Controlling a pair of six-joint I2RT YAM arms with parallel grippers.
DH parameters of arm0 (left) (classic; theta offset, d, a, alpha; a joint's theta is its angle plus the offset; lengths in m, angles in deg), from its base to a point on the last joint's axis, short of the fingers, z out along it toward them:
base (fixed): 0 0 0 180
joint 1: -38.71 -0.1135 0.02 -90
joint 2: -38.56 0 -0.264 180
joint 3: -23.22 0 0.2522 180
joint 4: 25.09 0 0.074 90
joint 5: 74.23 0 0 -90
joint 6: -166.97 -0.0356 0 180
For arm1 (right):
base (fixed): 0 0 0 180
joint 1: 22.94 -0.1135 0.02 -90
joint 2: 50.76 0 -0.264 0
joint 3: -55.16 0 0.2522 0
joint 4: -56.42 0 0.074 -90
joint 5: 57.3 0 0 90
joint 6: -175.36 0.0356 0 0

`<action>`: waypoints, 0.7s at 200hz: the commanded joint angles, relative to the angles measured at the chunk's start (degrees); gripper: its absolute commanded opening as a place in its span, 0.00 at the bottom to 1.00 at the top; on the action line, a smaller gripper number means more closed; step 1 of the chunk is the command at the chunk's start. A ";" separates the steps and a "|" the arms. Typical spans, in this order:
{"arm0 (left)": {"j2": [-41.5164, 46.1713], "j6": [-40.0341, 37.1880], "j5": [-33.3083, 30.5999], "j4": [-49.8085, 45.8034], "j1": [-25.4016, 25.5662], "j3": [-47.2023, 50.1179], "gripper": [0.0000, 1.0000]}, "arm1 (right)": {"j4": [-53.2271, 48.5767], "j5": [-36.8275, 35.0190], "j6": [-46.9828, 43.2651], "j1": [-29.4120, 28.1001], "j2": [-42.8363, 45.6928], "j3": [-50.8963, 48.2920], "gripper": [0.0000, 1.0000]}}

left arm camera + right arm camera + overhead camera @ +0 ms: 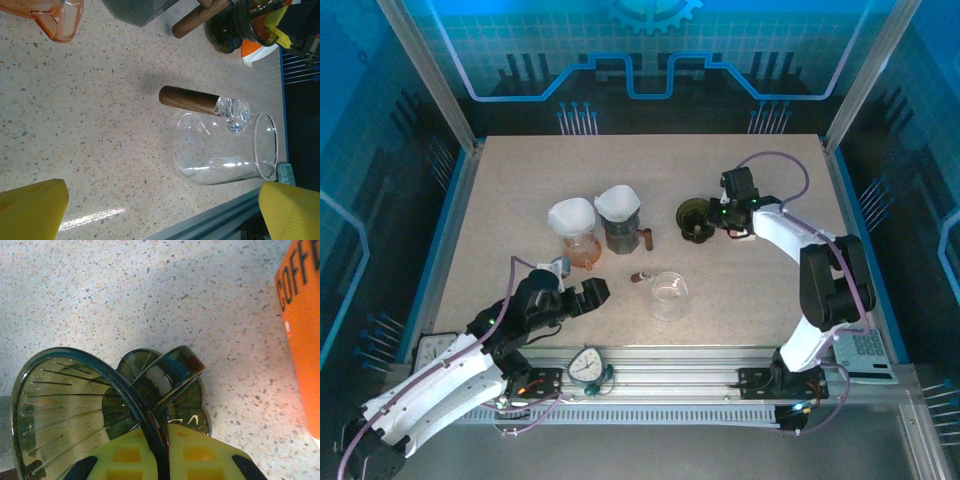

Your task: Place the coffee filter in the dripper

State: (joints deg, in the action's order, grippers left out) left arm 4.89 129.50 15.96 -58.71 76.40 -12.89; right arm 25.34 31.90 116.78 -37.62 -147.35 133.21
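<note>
Your right hand (162,452) is clamped on the smoked dripper (75,405). Its yellow pads sit on either side of the rim wall, just beside the handle loop. The dripper is just right of the middle of the tabletop (520,180), with an orange box (300,330) lettered "COFFE" close on its right. Whether its foot rests on the surface or is lifted, you cannot tell from here.

Your left hand (161,210) is at the near left with its fingers well apart and nothing between them. A clear glass vessel (225,155) with a wooden handle (189,99) is just to its right.

The white paper filters (572,214) are further out, mid-table. One is seated in a pink dripper (582,245), and the other (617,201) is in the grey dripper (620,235) beside it.

The smoked dripper looks like the one to fill, so the job falls to the free hand. Take a filter by its upper edge with a light pinch, since paper creases and collapses under a hard squeeze. Lift it straight up so the host dripper is not dragged along. Carry it across the far side of the glass vessel, clear of its handle. Hold the smoked dripper level with its mouth up, and lower the cone point-first until the paper sits against the ribs.
</note>
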 commanded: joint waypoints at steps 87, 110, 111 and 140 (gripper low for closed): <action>1.92 -3.55 -2.65 -4.26 0.34 -3.17 0.99 | -17.53 11.38 -3.38 -1.01 31.67 -7.24 0.00; 1.83 -3.76 -2.85 -4.21 0.25 -2.97 0.99 | -22.87 13.04 -3.36 -4.25 34.50 -4.89 0.00; 1.84 -3.76 -2.88 -4.22 0.27 -3.01 0.99 | -23.12 13.12 -3.37 -4.41 34.52 -4.75 0.00; 1.80 -3.84 -3.25 -4.18 0.23 -3.01 0.99 | -28.03 15.45 -3.03 -10.76 31.99 -0.67 0.00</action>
State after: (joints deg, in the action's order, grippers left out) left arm 6.42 127.38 14.01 -61.73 76.40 -14.46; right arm 3.78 42.87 114.05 -43.89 -113.76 128.40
